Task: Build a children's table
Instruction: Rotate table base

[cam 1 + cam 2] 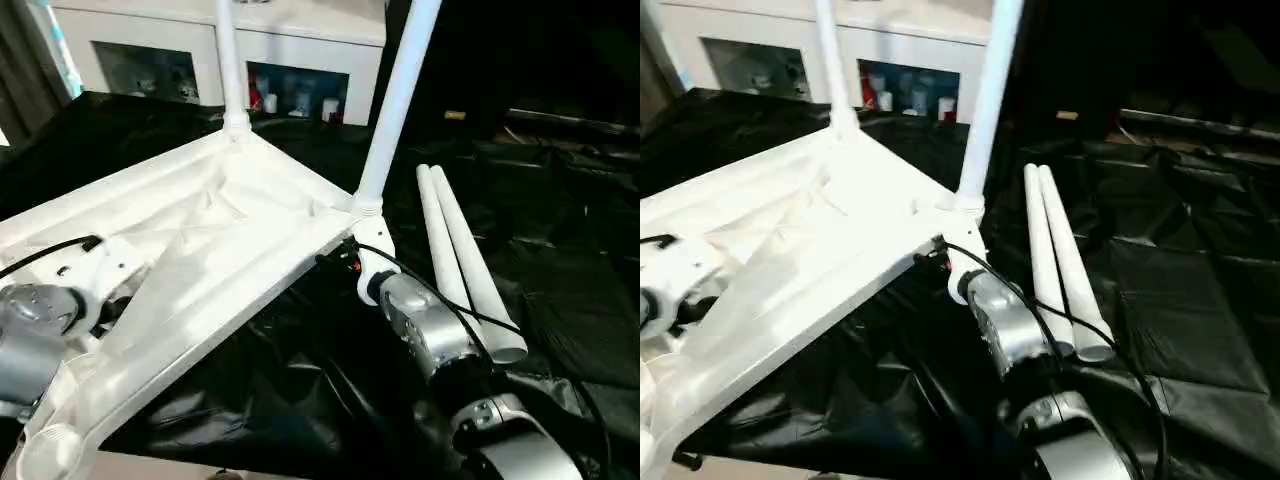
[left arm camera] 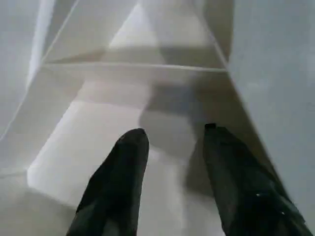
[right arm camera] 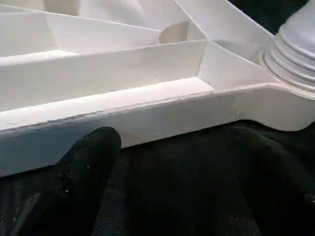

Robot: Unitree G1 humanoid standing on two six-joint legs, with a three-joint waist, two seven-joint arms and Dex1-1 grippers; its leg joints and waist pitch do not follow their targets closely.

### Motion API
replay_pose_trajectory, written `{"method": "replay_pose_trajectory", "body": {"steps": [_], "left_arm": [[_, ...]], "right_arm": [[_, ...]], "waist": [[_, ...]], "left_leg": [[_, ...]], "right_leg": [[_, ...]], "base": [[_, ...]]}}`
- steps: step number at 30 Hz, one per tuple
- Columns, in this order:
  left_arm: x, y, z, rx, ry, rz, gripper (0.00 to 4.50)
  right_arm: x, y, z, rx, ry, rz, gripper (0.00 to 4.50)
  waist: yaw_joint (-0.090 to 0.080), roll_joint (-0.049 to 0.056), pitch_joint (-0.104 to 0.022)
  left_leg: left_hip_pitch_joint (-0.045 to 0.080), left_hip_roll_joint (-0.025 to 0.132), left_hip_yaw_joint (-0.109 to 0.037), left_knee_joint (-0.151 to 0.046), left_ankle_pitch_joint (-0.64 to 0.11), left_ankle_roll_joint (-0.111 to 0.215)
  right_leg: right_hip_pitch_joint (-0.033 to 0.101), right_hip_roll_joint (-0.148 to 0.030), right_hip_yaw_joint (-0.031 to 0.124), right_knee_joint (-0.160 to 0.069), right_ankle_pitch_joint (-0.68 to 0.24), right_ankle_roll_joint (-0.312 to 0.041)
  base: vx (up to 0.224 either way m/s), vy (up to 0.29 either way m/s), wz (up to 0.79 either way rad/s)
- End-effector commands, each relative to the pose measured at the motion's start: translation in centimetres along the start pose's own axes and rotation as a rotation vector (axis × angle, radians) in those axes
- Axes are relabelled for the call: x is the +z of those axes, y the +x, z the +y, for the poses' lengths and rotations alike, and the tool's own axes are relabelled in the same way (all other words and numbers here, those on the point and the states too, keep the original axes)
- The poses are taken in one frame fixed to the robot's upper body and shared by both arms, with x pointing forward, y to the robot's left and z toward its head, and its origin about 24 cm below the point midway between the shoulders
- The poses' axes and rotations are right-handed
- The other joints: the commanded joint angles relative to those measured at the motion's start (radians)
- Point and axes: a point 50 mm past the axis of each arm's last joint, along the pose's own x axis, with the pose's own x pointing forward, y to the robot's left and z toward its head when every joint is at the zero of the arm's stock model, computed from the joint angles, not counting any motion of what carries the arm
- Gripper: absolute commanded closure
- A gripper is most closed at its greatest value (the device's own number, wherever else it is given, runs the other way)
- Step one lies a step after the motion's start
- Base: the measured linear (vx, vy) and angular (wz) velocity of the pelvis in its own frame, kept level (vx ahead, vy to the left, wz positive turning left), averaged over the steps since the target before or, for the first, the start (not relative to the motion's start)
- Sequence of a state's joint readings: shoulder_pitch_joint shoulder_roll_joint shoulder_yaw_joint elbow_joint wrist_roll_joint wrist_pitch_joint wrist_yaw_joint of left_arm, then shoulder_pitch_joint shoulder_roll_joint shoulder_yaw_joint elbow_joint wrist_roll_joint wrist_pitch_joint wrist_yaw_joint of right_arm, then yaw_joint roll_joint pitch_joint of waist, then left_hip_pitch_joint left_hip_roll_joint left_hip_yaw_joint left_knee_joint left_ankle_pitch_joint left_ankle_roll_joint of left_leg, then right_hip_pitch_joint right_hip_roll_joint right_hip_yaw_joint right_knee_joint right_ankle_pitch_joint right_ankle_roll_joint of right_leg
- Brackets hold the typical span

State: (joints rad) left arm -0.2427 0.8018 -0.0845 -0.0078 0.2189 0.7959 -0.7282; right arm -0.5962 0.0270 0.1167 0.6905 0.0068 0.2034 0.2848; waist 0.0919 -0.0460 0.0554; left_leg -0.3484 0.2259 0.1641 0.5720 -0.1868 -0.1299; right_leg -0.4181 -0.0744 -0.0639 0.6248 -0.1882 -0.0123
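Observation:
The children's table tabletop (image 1: 250, 230) lies upside down on black sheeting, ribbed underside up. Two white legs stand upright in its far corner sockets, one at the back (image 1: 228, 60) and one at the right corner (image 1: 398, 100). Two loose legs (image 1: 462, 255) lie side by side on the sheeting to the right. My left gripper (image 2: 172, 135) hovers open over a rib pocket of the underside, nothing between its fingers. My right gripper (image 3: 179, 147) is open low at the tabletop's outer rim (image 3: 147, 118), just beside the right corner socket (image 3: 290, 54).
Black sheeting (image 1: 300, 380) covers the big work table, creased and glossy. A white cabinet (image 1: 300, 55) with glass-fronted shelves stands behind it. My silver right forearm (image 1: 440, 340) lies close to the loose legs. The table's front edge (image 1: 180, 468) runs along the bottom.

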Motion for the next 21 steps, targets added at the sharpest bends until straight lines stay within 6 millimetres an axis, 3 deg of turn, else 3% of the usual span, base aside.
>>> {"method": "replay_pose_trajectory", "body": {"steps": [1, 3, 4, 8, 11, 16, 18, 21], "left_arm": [[1.0, 0.4, -1.7, -0.176, 0.069, -0.037, 2.67], [1.4, 0.4, -2.2, -0.227, 0.087, -0.056, 2.75], [2.2, 0.2, -3.0, -0.3, 0.118, -0.103, 3.01], [4.7, -0.6, -5.5, -0.525, 0.2, -0.265, 3.16], [6.3, -1.1, -7.2, -0.666, 0.234, -0.35, 3.51], [8.3, -0.3, -8.4, -0.703, 0.296, -0.411, 4.02], [9.1, 0.7, -8.2, -0.662, 0.324, -0.418, 4.05], [9.9, 2.2, -7.4, -0.563, 0.339, -0.415, 4.47]], "right_arm": [[0.7, 0.4, 0.5, 0.051, -0.005, -0.012, 0.95], [0.7, 0.5, 0.6, 0.063, -0.015, -0.002, 1.09], [0.6, 0.6, 0.6, 0.072, -0.025, 0.006, 1.35], [0.7, 0.7, 0.4, 0.077, -0.036, 0.012, 1.44], [0.9, 0.7, 0.1, 0.077, -0.043, 0.011, 1.83], [1.1, 0.7, -0.5, 0.068, -0.055, 0.011, 2.32], [1.2, 0.7, -0.8, 0.055, -0.06, 0.008, 2.39], [1.3, 0.5, -1.2, 0.039, -0.068, 0.003, 2.76]], "waist": [[0.003, 0.042, -0.065], [0.001, 0.043, -0.065], [0.0, 0.041, -0.065], [0.001, 0.039, -0.066], [0.0, 0.037, -0.068], [-0.005, 0.034, -0.068], [-0.004, 0.033, -0.068], [-0.003, 0.036, -0.068]], "left_leg": [[0.005, -0.011, 0.007, -0.065, -0.188, -0.026], [0.004, -0.009, 0.007, -0.065, -0.184, -0.03], [0.002, -0.01, 0.007, -0.065, -0.179, -0.03], [0.002, -0.009, 0.009, -0.063, -0.168, -0.035], [0.002, -0.01, 0.011, -0.061, -0.148, -0.035], [-0.003, -0.013, 0.013, -0.057, -0.138, -0.027], [-0.002, -0.014, 0.013, -0.057, -0.136, -0.024], [-0.003, -0.013, 0.012, -0.057, -0.147, -0.029]], "right_leg": [[0.057, -0.044, 0.042, -0.058, -0.058, -0.21], [0.058, -0.044, 0.042, -0.055, -0.046, -0.218], [0.06, -0.044, 0.042, -0.055, -0.04, -0.221], [0.061, -0.045, 0.042, -0.052, -0.026, -0.233], [0.064, -0.043, 0.042, -0.047, 0.0, -0.237], [0.068, -0.043, 0.044, -0.051, -0.016, -0.226], [0.067, -0.041, 0.044, -0.053, -0.025, -0.22], [0.069, -0.041, 0.044, -0.054, -0.037, -0.21]], "base": [[0.0, 0.0, 0.0], [0.0, 0.0, 0.0], [0.0, 0.0, 0.0], [0.0, 0.0, 0.0], [0.0, 0.0, 0.0], [0.0, 0.0, 0.0], [0.0, 0.0, 0.0], [0.0, 0.0, 0.0]]}}
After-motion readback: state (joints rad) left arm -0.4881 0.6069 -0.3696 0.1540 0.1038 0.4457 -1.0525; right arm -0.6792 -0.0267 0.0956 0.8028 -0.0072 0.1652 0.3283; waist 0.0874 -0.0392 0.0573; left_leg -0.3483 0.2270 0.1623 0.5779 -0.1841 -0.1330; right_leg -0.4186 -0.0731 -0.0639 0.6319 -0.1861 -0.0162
